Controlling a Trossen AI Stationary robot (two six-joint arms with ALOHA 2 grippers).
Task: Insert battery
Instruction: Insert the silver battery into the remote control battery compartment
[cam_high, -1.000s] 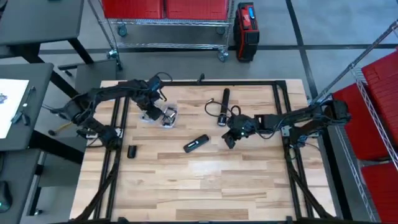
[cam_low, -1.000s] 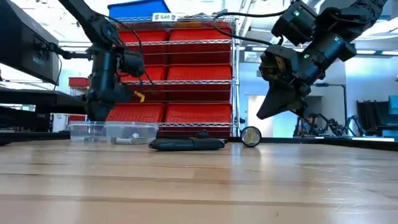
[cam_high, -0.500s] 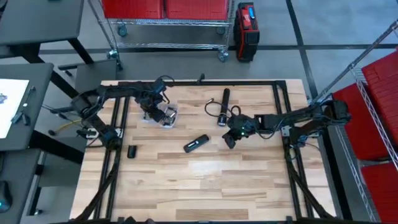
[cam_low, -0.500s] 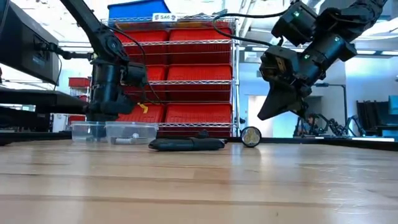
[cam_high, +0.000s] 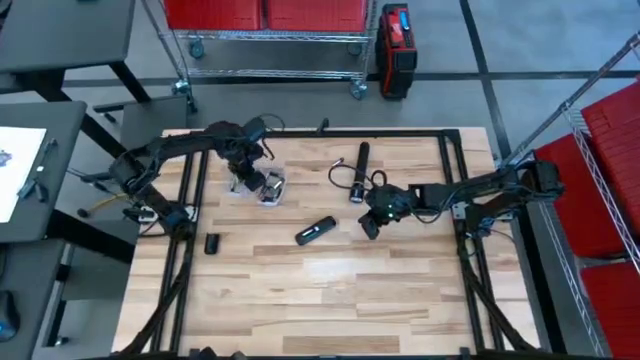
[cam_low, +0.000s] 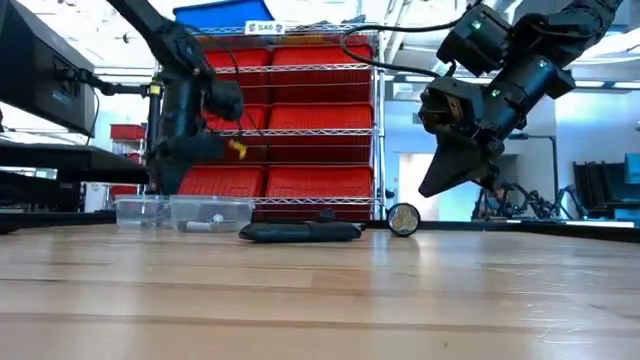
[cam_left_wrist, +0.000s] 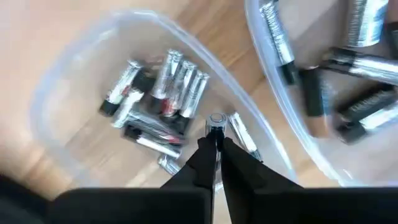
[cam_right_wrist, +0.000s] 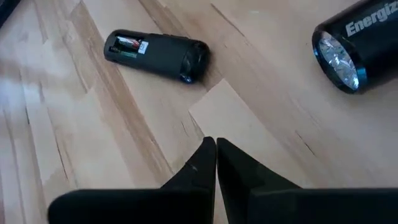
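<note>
Gripper left (cam_left_wrist: 214, 146) hung above the clear battery tub (cam_left_wrist: 74, 81), clenched on one battery (cam_left_wrist: 216, 127); right gripper (cam_right_wrist: 215, 152) waited closed near the open remote (cam_right_wrist: 155, 55); I judged a straight, slow lift would clear the tub's rim.

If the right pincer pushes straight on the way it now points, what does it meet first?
Most likely bare wooden tabletop. The right pincer is shut and aimed between the remote and the flashlight, touching neither; how far off the wood lies is unclear.
</note>
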